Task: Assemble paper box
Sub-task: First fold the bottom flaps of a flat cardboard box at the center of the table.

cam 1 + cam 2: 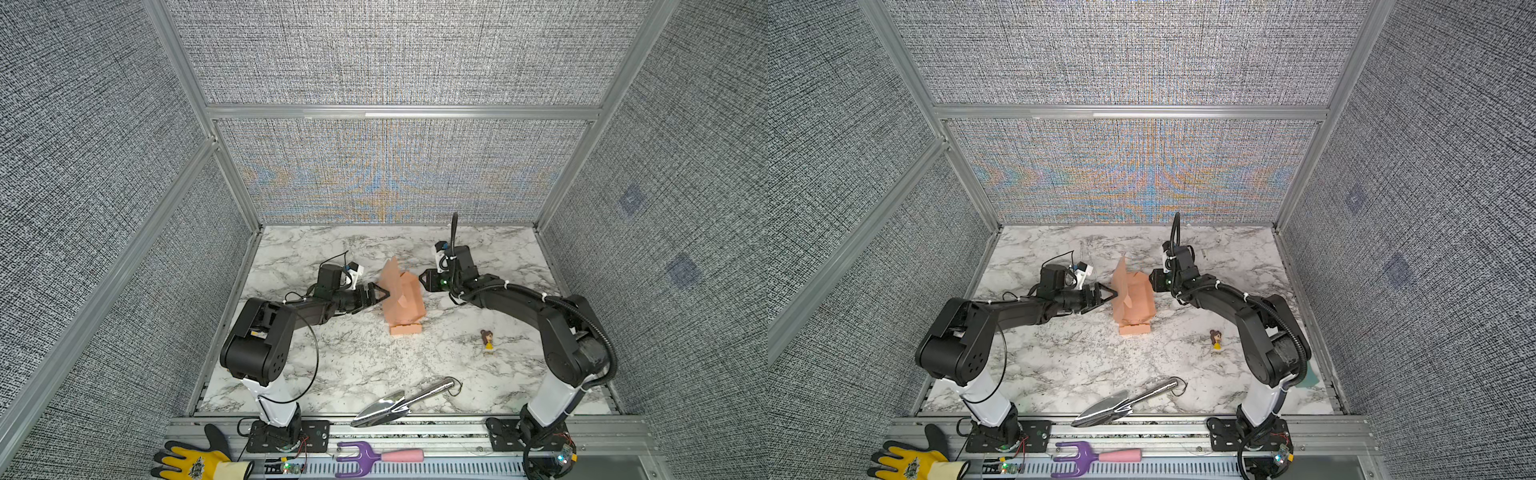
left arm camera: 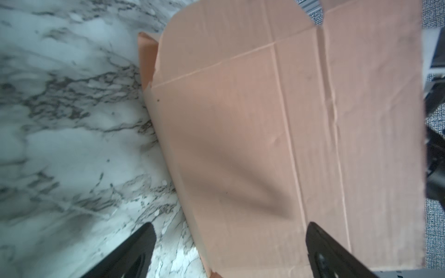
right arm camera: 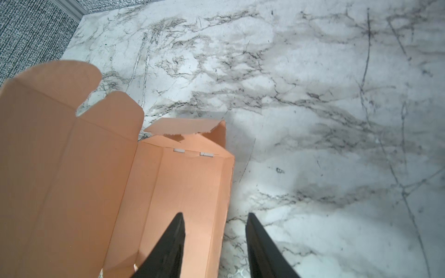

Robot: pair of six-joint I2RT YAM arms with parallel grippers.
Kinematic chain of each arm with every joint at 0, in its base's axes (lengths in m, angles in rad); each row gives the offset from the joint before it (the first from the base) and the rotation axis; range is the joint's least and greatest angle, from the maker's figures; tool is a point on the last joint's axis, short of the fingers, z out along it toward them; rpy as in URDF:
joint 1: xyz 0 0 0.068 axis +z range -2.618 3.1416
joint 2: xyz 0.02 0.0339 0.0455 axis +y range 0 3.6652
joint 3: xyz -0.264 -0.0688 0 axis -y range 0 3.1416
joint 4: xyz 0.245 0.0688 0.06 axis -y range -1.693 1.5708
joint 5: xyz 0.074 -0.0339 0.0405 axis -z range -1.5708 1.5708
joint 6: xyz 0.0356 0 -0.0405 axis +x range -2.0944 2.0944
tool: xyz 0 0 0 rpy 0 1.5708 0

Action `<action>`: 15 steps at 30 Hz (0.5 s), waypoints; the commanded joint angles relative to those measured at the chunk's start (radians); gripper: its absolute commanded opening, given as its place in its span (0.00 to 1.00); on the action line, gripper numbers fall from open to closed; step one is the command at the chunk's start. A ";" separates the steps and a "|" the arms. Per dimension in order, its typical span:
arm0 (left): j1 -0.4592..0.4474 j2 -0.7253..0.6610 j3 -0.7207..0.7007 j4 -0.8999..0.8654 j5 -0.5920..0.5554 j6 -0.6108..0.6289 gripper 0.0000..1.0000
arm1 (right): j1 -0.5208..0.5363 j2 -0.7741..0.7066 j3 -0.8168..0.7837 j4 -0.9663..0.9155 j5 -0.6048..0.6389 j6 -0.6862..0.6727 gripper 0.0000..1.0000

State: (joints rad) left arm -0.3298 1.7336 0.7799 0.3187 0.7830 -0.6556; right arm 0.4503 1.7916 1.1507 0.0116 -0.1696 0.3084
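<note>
Paper box (image 1: 402,297) is standing half-folded on the table (image 1: 332,365), well beyond the trowel (image 1: 399,405), 1 tall flap (image 1: 390,274) rising. Left claw (image 1: 384,293) is gaping wide just beside that flap. Right claw (image 3: 215,216), fingers apart, is just off the opposite wall (image 3: 228,183).

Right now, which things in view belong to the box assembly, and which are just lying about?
In the job:
- paper box, partly folded
- left gripper, open beside it
- right gripper, open at its other side

Lying about:
- doll figurine
- silver trowel
- purple hand fork
- yellow glove
</note>
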 commanded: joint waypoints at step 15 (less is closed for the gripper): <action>0.005 -0.086 -0.130 -0.054 -0.072 0.002 0.97 | -0.043 0.277 0.411 -0.293 -0.205 -0.433 0.48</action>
State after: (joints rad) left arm -0.3260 1.6394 0.6472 0.2638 0.7246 -0.6582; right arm 0.4065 2.0518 1.5257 -0.2260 -0.3267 -0.0372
